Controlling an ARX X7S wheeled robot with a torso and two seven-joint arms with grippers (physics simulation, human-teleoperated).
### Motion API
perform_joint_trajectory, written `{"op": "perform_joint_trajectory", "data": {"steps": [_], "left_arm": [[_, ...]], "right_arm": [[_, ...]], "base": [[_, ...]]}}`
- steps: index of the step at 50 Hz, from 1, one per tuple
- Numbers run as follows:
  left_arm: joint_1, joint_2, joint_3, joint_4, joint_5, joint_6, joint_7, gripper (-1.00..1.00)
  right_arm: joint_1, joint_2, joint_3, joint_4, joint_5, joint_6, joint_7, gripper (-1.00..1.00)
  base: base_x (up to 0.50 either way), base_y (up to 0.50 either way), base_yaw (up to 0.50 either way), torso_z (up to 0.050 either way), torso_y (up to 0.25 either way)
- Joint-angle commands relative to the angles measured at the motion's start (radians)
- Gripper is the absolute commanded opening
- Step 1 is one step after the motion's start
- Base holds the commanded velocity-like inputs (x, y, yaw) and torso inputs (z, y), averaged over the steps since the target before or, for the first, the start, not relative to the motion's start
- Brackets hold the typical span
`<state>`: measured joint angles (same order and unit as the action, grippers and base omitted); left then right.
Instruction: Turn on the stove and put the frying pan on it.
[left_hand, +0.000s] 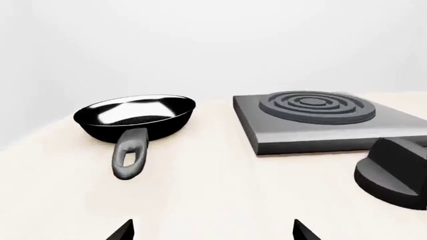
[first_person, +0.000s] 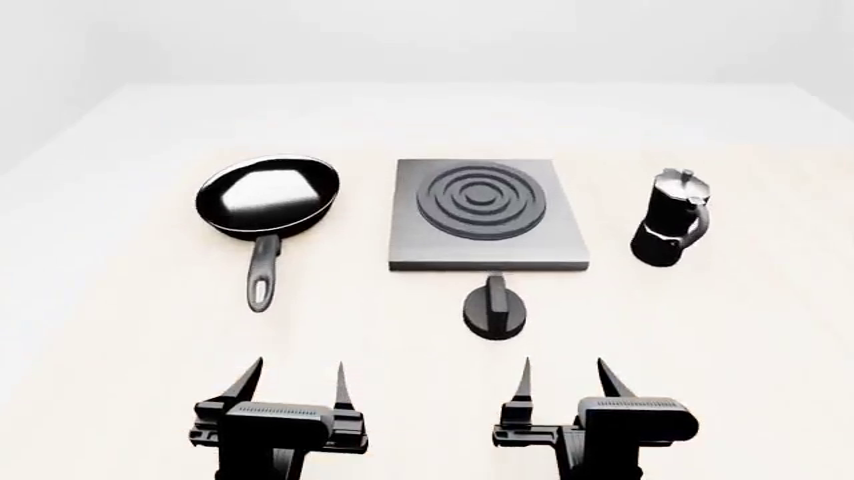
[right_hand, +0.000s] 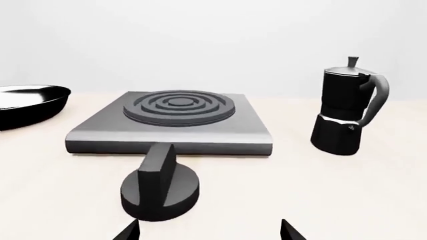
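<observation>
The stove (first_person: 487, 218) lies flat at the middle of the pale table (first_person: 120, 330), its ring burner bare, and its black knob (first_person: 495, 306) sits just in front of it. The frying pan (first_person: 267, 196) rests on the table left of the stove, handle pointing toward the robot. A moka pot (first_person: 671, 220) stands upright to the stove's right. The left gripper (first_person: 295, 385) and right gripper (first_person: 562, 381) hover nearer the robot, fingers spread wide, holding nothing.
</observation>
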<state>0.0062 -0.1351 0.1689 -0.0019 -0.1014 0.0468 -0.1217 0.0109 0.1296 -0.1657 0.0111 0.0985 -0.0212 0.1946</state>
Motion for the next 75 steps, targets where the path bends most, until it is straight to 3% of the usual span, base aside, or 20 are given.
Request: {"op": "perform_joint_trajectory", "data": {"steps": [1, 42, 59, 75], "left_arm": [[0.000, -0.009, 0.009, 0.004, -0.008, -0.002, -0.009, 1.00], [-0.002, -0.030, 0.034, 0.006, -0.033, -0.001, -0.038, 1.00], [-0.004, -0.038, 0.044, 0.007, -0.038, -0.003, -0.052, 1.00], [-0.013, -0.043, 0.054, -0.011, -0.042, 0.007, -0.059, 1.00]], "right_arm": [[0.000, 0.008, -0.012, -0.004, 0.004, 0.001, 0.011, 1.00], [-0.006, 0.035, -0.034, -0.035, 0.050, 0.013, 0.029, 1.00], [0.116, 0.035, -0.089, -0.335, 0.154, 0.443, 0.038, 1.00], [0.247, -0.004, -0.044, -0.290, 0.297, 0.749, 0.072, 1.00]], "base": [[0.46, 0.00, 0.00, 0.000, 0.000], [0.40, 0.00, 0.00, 0.000, 0.000], [0.00, 0.00, 0.00, 0.000, 0.000], [0.00, 0.00, 0.00, 0.000, 0.000]]}}
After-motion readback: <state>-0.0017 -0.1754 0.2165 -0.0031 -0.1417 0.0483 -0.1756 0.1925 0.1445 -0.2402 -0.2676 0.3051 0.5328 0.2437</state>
